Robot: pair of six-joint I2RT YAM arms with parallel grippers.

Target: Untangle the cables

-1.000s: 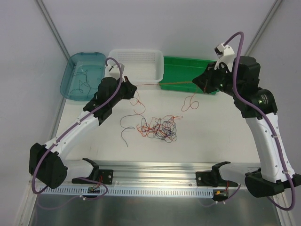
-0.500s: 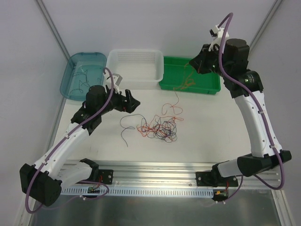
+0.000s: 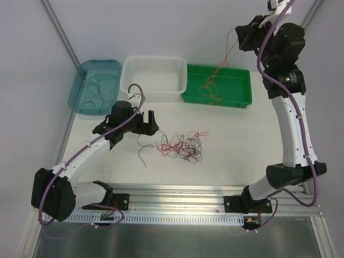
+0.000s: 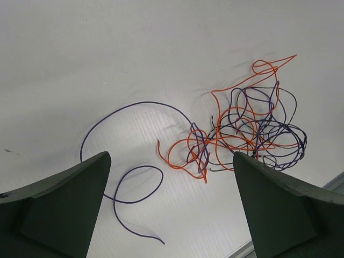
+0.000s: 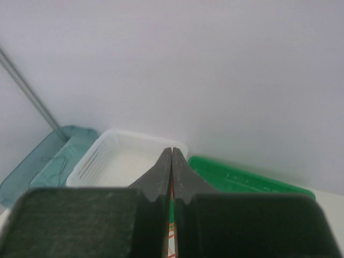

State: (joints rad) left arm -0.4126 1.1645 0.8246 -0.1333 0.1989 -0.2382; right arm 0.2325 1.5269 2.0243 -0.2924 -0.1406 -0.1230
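Observation:
A tangle of thin orange, black and purple cables (image 3: 180, 146) lies mid-table, and shows in the left wrist view as a curly knot (image 4: 252, 129). One loose purple cable (image 4: 141, 102) curls on the table left of it. My left gripper (image 3: 152, 122) hovers just left of the tangle, open with nothing between its fingers (image 4: 171, 155). My right gripper (image 3: 240, 37) is raised high at the back right, shut on an orange cable (image 3: 209, 87). That cable hangs down with its loops over the green tray (image 3: 236, 86). A sliver of orange shows between the closed jaws (image 5: 171, 236).
A white basket (image 3: 129, 86) stands at the back centre. Left of it is a teal bin (image 3: 110, 67) with thin cables inside. A metal rail (image 3: 177, 193) runs along the near edge between the arm bases.
My left gripper has opened and swung down towards the tangle. My right arm has lifted the orange cable up and back, free of the tangle, so that it hangs over the green tray.

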